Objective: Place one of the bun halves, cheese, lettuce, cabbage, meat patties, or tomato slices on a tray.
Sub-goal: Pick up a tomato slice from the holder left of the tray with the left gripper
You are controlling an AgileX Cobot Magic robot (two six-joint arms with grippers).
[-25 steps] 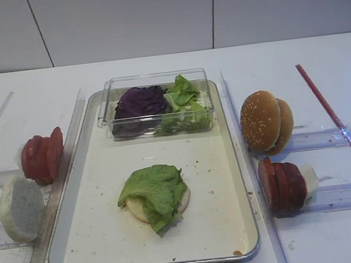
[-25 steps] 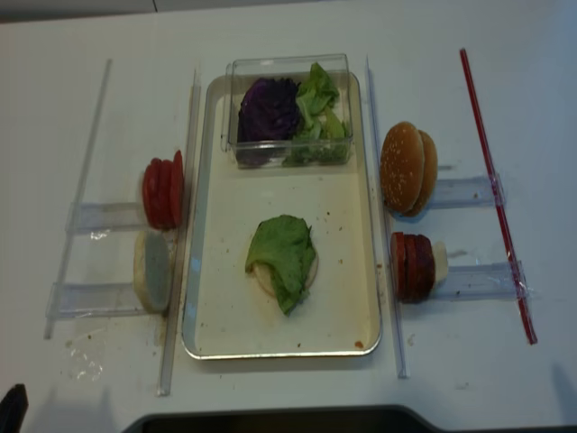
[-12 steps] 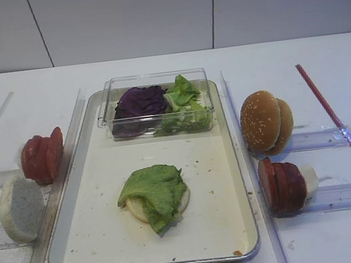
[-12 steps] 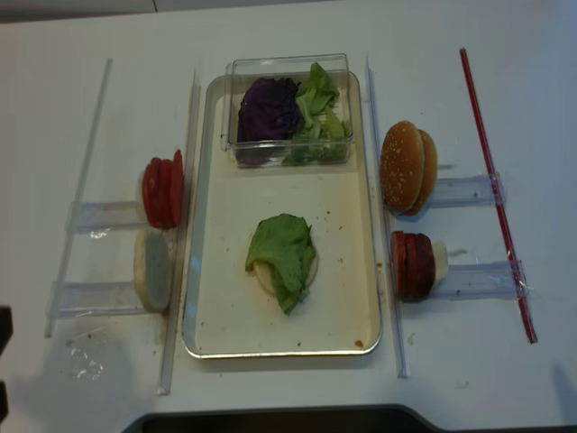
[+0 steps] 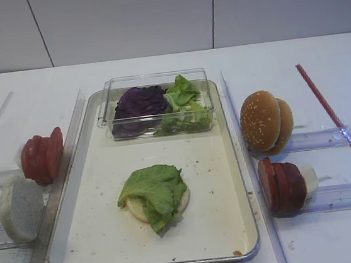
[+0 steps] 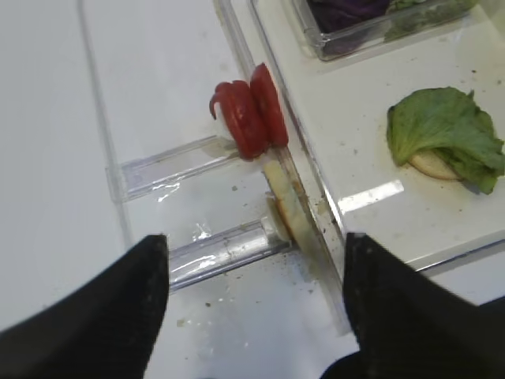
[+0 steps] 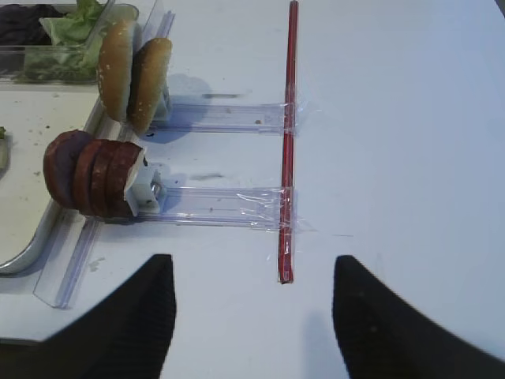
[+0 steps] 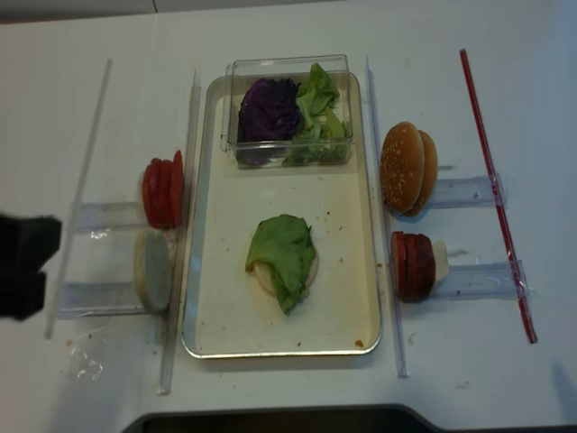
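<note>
The tray (image 5: pixel 236 162) lies mid-table, holding a pale bun half (image 5: pixel 180 202) draped with a lettuce leaf (image 5: pixel 154 191). Left of the tray, tomato slices (image 5: pixel 42 156) and a pale bun half (image 5: pixel 20 208) stand on edge in clear holders. My left gripper (image 6: pixel 254 260) hangs open above the table just in front of that bun half (image 6: pixel 284 209) and the tomato slices (image 6: pixel 248 114), holding nothing; it shows as a dark block (image 8: pixel 27 266) at the left edge. On the right stand sesame bun halves (image 5: pixel 266 121), meat patties (image 5: pixel 283 186) and cheese (image 5: pixel 308 178). My right gripper (image 7: pixel 252 264) is open and empty.
A clear box (image 5: pixel 152 78) at the tray's far end holds purple cabbage (image 5: pixel 140 102) and lettuce (image 5: pixel 185 102). Long clear plastic rails (image 5: pixel 66 175) run along both tray sides. A red strip (image 7: pixel 288 142) is taped across the right holders (image 7: pixel 229 207).
My left gripper has come in from the lower left edge of the overhead view and moved up to beside the left holders. The food has not moved.
</note>
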